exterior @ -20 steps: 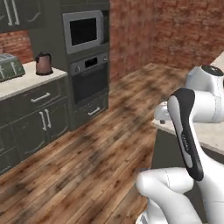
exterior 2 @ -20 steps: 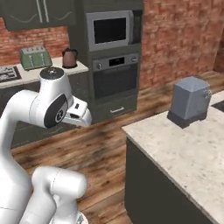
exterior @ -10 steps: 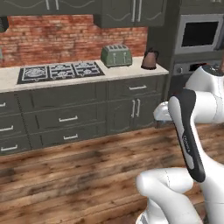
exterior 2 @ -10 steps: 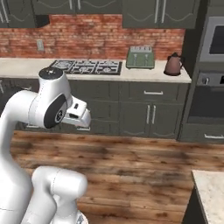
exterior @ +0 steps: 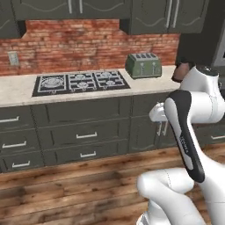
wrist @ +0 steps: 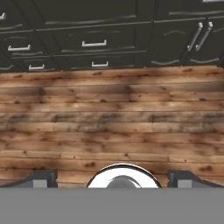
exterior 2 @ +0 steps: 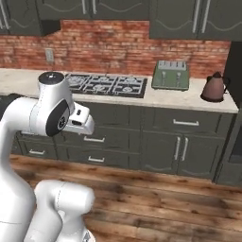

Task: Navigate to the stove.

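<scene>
The stove (exterior: 81, 82) is a flat black cooktop with silver burners under silver grates, set into the light counter against the brick wall. It lies ahead and a little left of centre in the left base view; in the right base view the stove (exterior 2: 106, 85) sits just beyond my arm's wrist. My arm is folded close to the base and the hand points down at the wooden floor. In the hand view my gripper (wrist: 114, 180) is open, its dark fingertips (wrist: 41, 179) far apart with nothing between them.
A green toaster (exterior: 143, 65) stands on the counter right of the stove, and a brown kettle (exterior 2: 213, 87) stands farther right. Dark drawers and cabinet doors (exterior 2: 179, 142) run under the counter. The wooden floor (wrist: 113, 118) stretches between the base and the cabinets.
The whole scene has shifted because the base moved: the counter and stove now stand nearer and more central than before. The arm keeps the same folded pose.
</scene>
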Robot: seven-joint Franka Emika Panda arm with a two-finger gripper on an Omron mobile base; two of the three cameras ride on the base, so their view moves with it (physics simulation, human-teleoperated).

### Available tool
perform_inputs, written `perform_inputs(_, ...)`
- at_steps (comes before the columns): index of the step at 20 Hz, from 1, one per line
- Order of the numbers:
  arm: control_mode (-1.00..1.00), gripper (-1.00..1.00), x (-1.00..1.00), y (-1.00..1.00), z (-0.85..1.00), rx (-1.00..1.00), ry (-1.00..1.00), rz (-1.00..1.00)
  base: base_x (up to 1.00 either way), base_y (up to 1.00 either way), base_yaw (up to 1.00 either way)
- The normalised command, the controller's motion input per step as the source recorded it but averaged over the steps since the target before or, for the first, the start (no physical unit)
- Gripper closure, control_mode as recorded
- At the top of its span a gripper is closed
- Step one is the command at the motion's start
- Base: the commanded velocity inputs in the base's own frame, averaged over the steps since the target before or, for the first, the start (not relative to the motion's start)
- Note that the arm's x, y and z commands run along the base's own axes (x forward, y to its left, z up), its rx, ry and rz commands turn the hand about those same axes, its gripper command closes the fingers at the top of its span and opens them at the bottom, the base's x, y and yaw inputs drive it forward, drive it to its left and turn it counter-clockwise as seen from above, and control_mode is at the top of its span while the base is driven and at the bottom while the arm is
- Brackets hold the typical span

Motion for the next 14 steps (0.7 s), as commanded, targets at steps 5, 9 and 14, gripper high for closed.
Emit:
perform_inputs(5,1.00,-1.00,0.00,0.00,0.00,0.00,0.00,0.00,1.00,0.00,-0.01)
perform_inputs(9,1.00,-1.00,0.00,0.00,0.00,0.00,0.00,0.00,1.00,0.15,-0.02)
perform_inputs(14,1.00,-1.00,0.00,0.00,0.00,0.00,0.00,0.00,0.99,0.55,0.00)
